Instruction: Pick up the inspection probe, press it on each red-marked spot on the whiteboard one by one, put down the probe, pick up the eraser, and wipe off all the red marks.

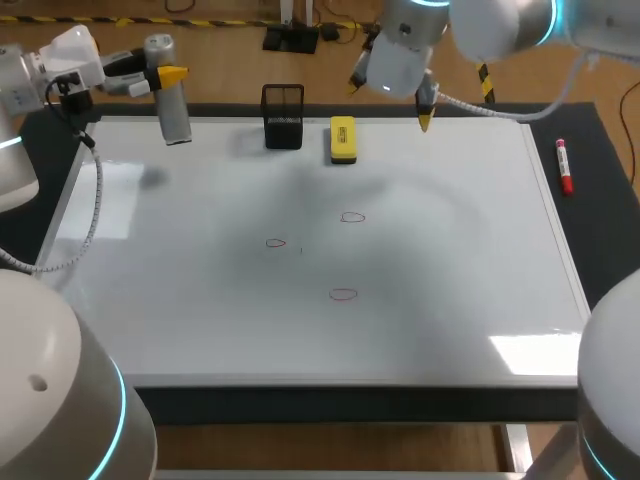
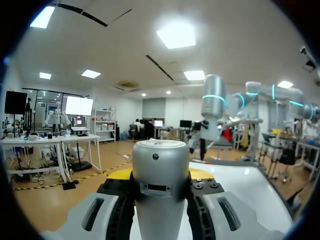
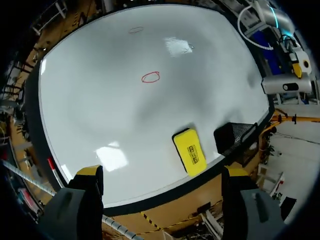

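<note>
Black mesh cup (image 1: 283, 115) sits beside eraser (image 1: 342, 139); left tool (image 1: 168, 75) pinches probe (image 1: 175, 115), right tool (image 3: 162, 172) spread.

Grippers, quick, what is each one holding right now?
Left gripper: closed on the probe.
Right gripper: open, holding nothing.

Black mesh holder (image 1: 283, 116) standing upright at the far side of the table, a little left of the middle. Square in outline, open at the top, dark wire walls. Red marker (image 1: 564, 166) lying flat on the dark table mat (image 1: 610, 150) at the right, toward the far side. Laid lengthwise from near to far, white end at the far end, red body nearer. Well apart from the holder, with much of the table's width between them.
</note>
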### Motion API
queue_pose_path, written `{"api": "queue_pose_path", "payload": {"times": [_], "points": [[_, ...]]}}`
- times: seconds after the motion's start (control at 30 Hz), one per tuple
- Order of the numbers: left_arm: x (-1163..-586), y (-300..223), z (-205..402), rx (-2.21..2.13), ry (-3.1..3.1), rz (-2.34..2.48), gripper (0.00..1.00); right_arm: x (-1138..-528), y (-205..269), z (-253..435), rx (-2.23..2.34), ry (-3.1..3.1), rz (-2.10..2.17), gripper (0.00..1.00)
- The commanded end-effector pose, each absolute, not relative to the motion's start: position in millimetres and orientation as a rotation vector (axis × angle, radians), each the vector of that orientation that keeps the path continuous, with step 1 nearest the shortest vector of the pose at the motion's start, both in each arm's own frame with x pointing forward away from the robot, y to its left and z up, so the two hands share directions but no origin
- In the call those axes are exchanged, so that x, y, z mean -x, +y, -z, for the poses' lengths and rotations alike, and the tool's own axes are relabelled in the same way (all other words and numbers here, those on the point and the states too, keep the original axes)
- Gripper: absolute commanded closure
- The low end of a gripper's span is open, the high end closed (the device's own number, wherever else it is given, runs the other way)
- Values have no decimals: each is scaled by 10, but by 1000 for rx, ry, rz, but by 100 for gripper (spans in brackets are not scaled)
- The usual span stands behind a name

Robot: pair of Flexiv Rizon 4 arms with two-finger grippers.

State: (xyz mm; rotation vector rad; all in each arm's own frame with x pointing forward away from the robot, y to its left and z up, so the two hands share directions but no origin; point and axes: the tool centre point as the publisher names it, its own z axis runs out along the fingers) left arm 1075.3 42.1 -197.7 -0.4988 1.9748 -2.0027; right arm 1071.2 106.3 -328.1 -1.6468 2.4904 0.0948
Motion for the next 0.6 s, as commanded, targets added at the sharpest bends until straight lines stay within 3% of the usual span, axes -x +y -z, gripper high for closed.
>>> {"api": "queue_pose_path", "payload": {"times": [0.03,0.6], "points": [[-10744,419,1965,500,1973,2001,100,-10819,1137,3421,1855,2522,-38,0],[-10744,419,1965,500,1973,2001,100,-10838,1399,3748,2161,2262,-26,0]]}}
